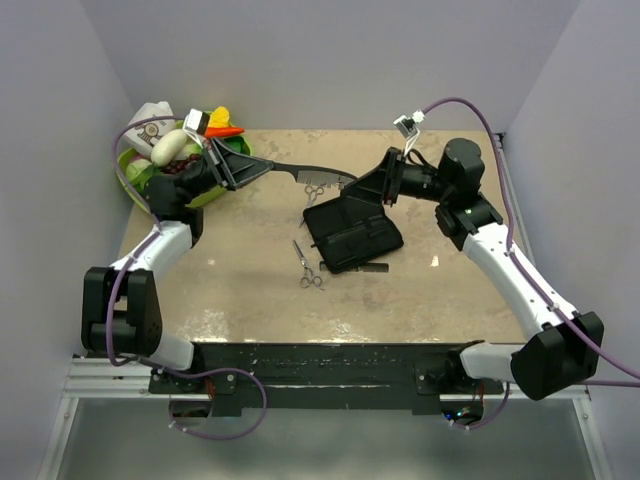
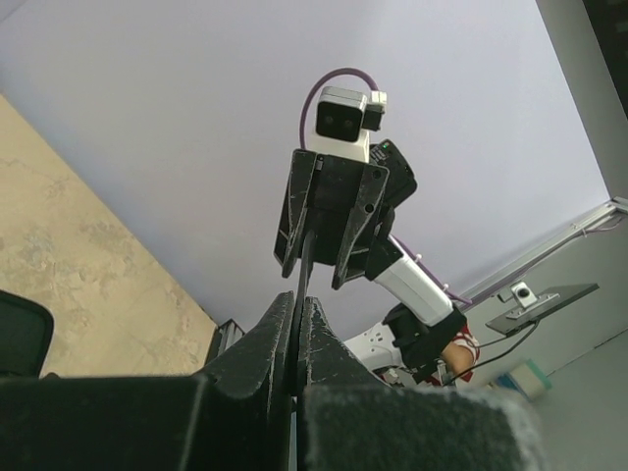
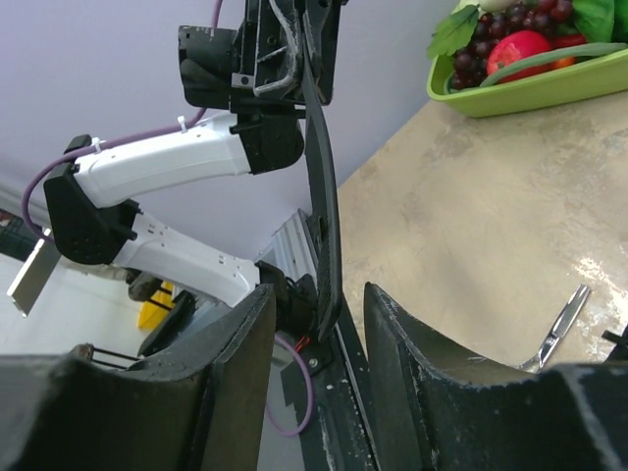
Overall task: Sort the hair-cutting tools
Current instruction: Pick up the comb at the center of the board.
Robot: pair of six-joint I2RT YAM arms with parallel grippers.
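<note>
My left gripper (image 1: 262,170) is shut on one end of the thin black comb (image 1: 310,175), which it holds out level above the table toward the right arm. In the left wrist view the comb (image 2: 306,257) runs edge-on from my pinched jaws (image 2: 297,299) up into the right gripper's fingers (image 2: 358,211). My right gripper (image 3: 319,299) stands open around the comb's free end (image 3: 322,216), with a gap on each side. One pair of silver scissors (image 1: 314,190) lies below the comb, and another pair (image 1: 308,266) lies left of the black case (image 1: 352,233).
A green bowl (image 1: 215,190) of toy fruit and vegetables sits at the back left, behind my left arm; its rim (image 3: 510,93) shows in the right wrist view. The scissors' tips (image 3: 559,329) lie on the tabletop far below my right gripper. Walls close the table on three sides.
</note>
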